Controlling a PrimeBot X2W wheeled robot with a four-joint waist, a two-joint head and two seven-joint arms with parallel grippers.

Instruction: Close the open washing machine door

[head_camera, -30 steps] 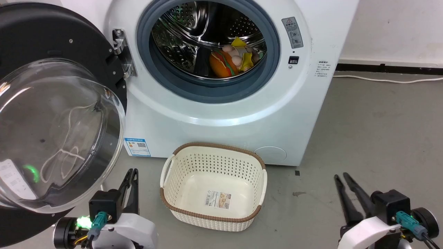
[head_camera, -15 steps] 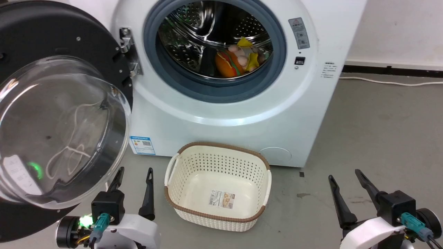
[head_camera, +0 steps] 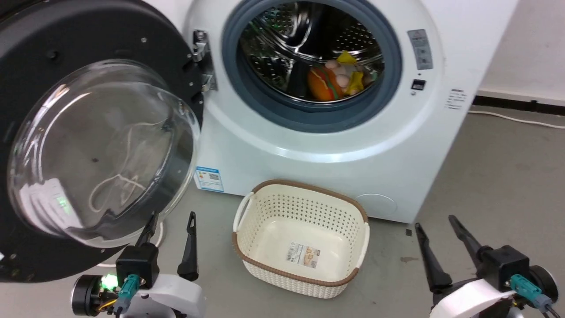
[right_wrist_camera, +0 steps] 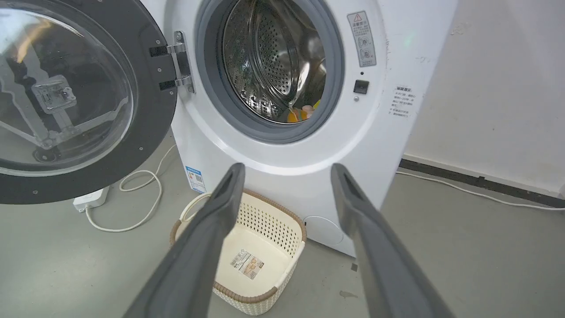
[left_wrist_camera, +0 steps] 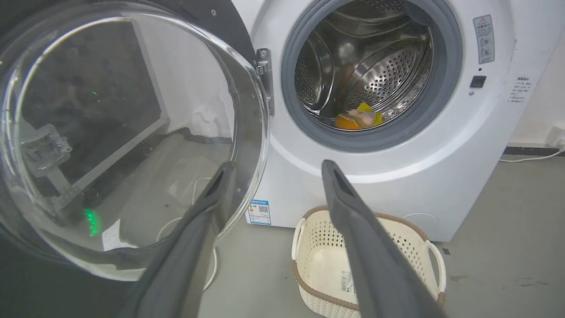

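Washing machine door (head_camera: 101, 145) hangs wide open on the left of the washing machine (head_camera: 335, 145), carried on the metal hinge (head_camera: 201, 62) at the left edge of the drum opening. It stands upright, roughly in line with the machine's front. Its inner face and the bulging glass bowl point out into the room, toward the robot. The door is round, so it has no real long axis; the line that matters is the upright hinge line, and the free edge lies far left. Left claw (head_camera: 172, 216) is spread and empty, just below the bowl's lower rim; contact cannot be told. Right claw (head_camera: 435, 222) is also spread and empty, low over the floor, well apart from the door. Soft toys (head_camera: 335, 79) sit deep in the drum, clear of the gasket. Judgement: the approach is under way, nothing is engaged yet. Best to work the free edge rather than near the hinge, on the black rim rather than the glass, then sweep in an arc about the hinge. Finish with a square press opposite the latch slot (head_camera: 418, 84). Basket (head_camera: 309, 187) sits under the opening; mind the arm's path over it.
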